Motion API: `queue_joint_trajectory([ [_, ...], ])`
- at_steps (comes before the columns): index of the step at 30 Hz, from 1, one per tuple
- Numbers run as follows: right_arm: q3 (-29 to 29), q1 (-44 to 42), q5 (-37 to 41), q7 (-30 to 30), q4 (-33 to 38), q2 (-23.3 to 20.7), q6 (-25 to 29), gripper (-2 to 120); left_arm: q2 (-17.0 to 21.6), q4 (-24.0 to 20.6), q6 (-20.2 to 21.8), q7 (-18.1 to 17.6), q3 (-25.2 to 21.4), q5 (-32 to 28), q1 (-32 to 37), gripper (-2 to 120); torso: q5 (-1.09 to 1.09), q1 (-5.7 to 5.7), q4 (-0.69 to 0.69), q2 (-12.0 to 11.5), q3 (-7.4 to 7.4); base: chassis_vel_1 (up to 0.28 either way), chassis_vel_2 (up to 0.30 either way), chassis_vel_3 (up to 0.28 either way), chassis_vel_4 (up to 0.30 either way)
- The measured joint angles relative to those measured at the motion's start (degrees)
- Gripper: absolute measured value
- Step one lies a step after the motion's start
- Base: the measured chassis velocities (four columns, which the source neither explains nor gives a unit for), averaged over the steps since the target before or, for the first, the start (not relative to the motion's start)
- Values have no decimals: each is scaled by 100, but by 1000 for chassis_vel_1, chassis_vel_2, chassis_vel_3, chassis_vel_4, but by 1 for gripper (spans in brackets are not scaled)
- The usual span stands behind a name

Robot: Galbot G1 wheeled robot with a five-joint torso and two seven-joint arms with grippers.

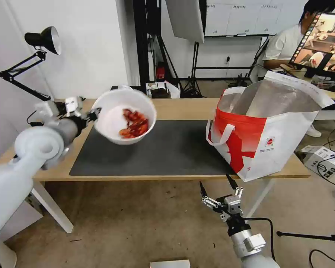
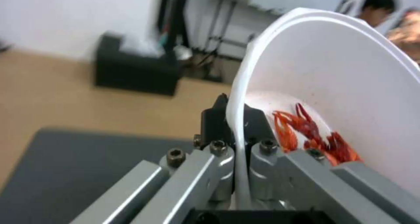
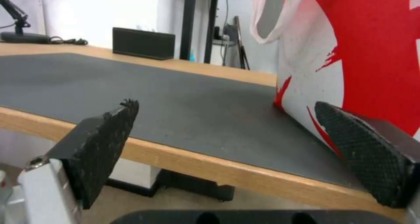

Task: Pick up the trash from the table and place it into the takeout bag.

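A white round bowl [image 1: 115,111] holding red crayfish shells [image 1: 134,127] hangs tilted above the left part of the dark grey mat [image 1: 167,152]. My left gripper [image 1: 93,115] is shut on the bowl's rim; in the left wrist view its fingers [image 2: 216,119] pinch the thin white rim of the bowl [image 2: 350,86], with the shells [image 2: 315,135] inside. The takeout bag [image 1: 266,130], white with a red side and foil lining, stands open at the table's right end. My right gripper [image 1: 216,185] is open below the table's front edge, close to the takeout bag [image 3: 350,40].
A black tissue box [image 3: 143,43] sits at the back of the light-wood table [image 1: 182,108]. A black desk lamp [image 1: 29,63] stands at the far left. Cables and boxes lie on the floor to the right. A person sits at a screen behind the bag.
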Motion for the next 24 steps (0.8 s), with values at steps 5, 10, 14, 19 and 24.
queue_joint_trajectory([
  [5, 0, 0, 0, 0, 0, 0, 0, 100, -279, 147, -241, 464, 786, 83, -918, 0, 1, 0, 0, 0, 0, 0, 0, 0, 0],
  [10, 0, 0, 0, 0, 0, 0, 0, 100, -643, 225, -316, 560, 1436, 99, -1503, 0, 0, 0, 1, 0, 1, 0, 0, 0, 0],
  [14, 0, 0, 0, 0, 0, 0, 0, 100, -1186, 508, -383, 448, 2077, 11, -2193, 0, 0, 0, -1, -1, 1, 0, 0, 0, 0],
  [19, 0, 0, 0, 0, 0, 0, -1, 100, -1535, 807, -386, 370, 2303, -103, -2646, 0, 1, 0, 0, 0, 1, 0, 0, 0, 0],
  [24, 0, 0, 0, 0, 0, 0, 0, 100, -1986, 1132, -385, 218, 2417, -351, -3049, 0, 0, 0, 0, -1, 1, 0, 0, 0, 0],
])
